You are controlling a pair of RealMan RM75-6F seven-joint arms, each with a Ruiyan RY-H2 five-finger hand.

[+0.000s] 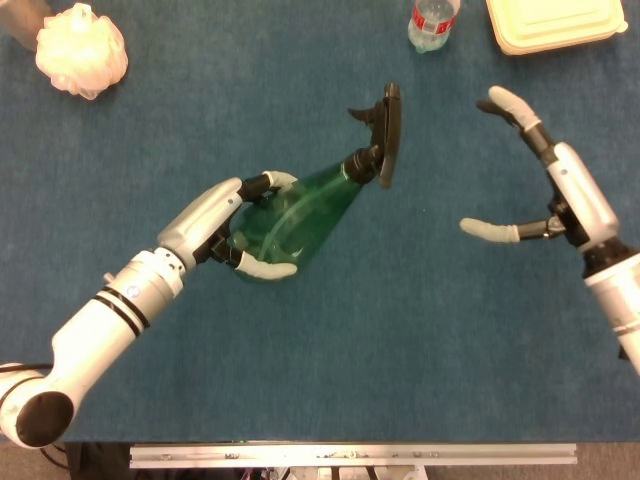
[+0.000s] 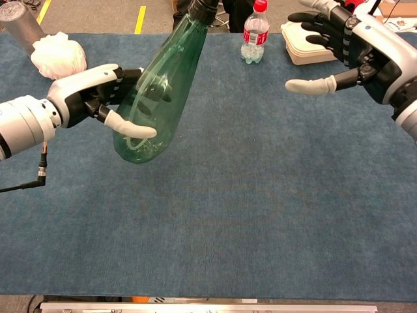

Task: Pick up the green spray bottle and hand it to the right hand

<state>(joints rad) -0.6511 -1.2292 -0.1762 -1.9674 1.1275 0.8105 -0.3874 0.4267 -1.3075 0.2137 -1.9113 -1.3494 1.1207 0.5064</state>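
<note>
A: Count at the table?
B: One spray bottle point(image 1: 300, 208), one water bottle point(image 1: 432, 22), one lidded box point(image 1: 553, 22), one sponge point(image 1: 81, 49).
A: Anything else?
B: One grey cylinder point(image 2: 21, 25), and two hands were present.

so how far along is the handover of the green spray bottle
Pickup looks done: the left hand holds the green spray bottle lifted and tilted toward the right. The right hand is moving in open toward it, not touching. Left: close the gap, right hand grips, left lets go.
</note>
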